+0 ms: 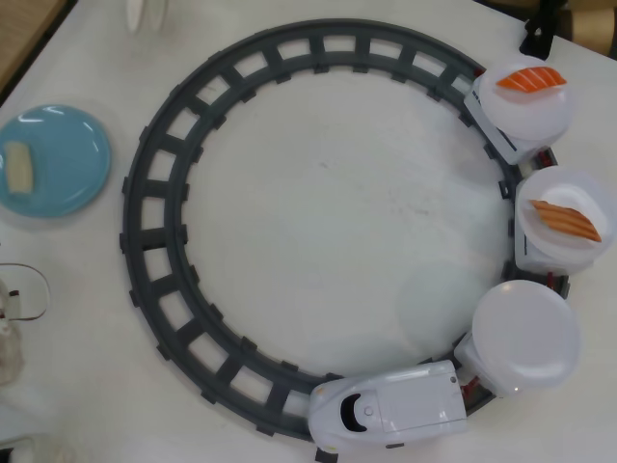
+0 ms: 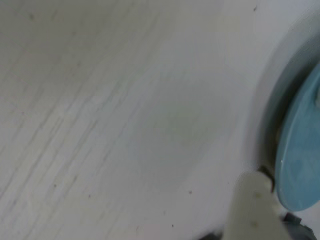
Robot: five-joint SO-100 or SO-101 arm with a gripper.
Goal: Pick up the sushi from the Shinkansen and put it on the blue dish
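The white Shinkansen stands on the grey ring track at the bottom of the overhead view, with three plate cars curving up the right side. The sushi, dull pale orange with thin stripes, lies on the middle white plate. The blue dish sits at the far left and holds a cream-white piece. In the wrist view only one pale fingertip shows, low over the table beside the blue dish. I cannot tell how the jaws stand.
A vivid red-orange salmon piece lies on the top plate. The plate behind the engine holds nothing. Pale translucent parts show at the left edge below the dish. A white object stands at the top edge.
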